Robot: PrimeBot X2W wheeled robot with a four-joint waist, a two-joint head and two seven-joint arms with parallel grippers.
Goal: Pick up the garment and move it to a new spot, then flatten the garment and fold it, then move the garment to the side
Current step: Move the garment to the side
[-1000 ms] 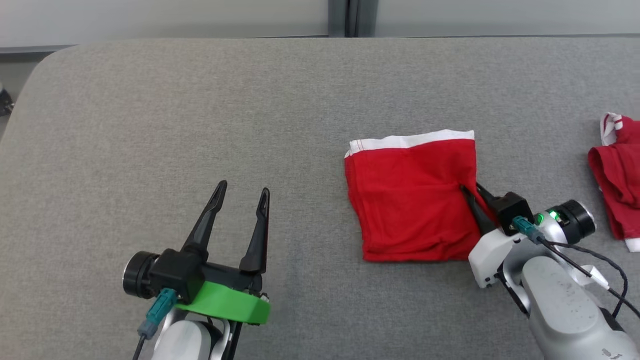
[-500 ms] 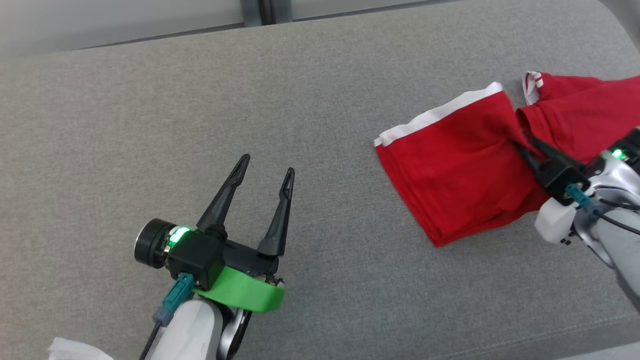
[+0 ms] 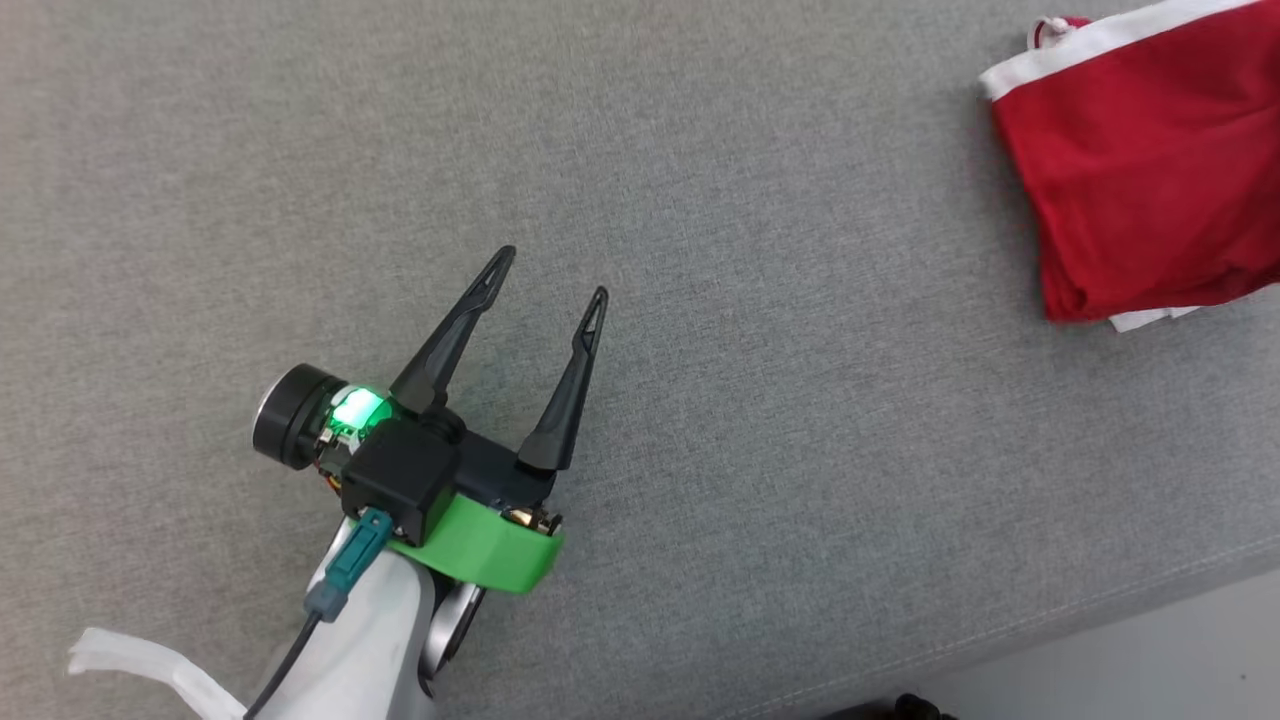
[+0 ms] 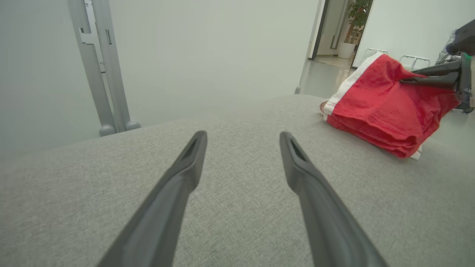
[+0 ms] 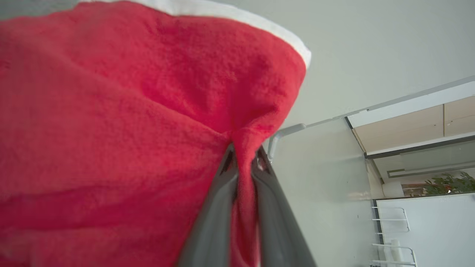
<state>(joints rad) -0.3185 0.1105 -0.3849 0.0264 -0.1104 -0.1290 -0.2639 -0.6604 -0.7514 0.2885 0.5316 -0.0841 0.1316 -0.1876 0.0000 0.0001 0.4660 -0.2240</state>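
One folded garment (image 3: 1130,180), edge pinched in right gripper (image 5: 243,155); left gripper (image 3: 552,271) spread, well apart from garment. Fold looks done; sideways placement pending.

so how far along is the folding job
Folding looks done: the garment is a compact layered square. In hand: the move aside, with the right gripper shut on a pinch of its edge. Left to do: setting it down and letting go. The left gripper hangs open, empty.
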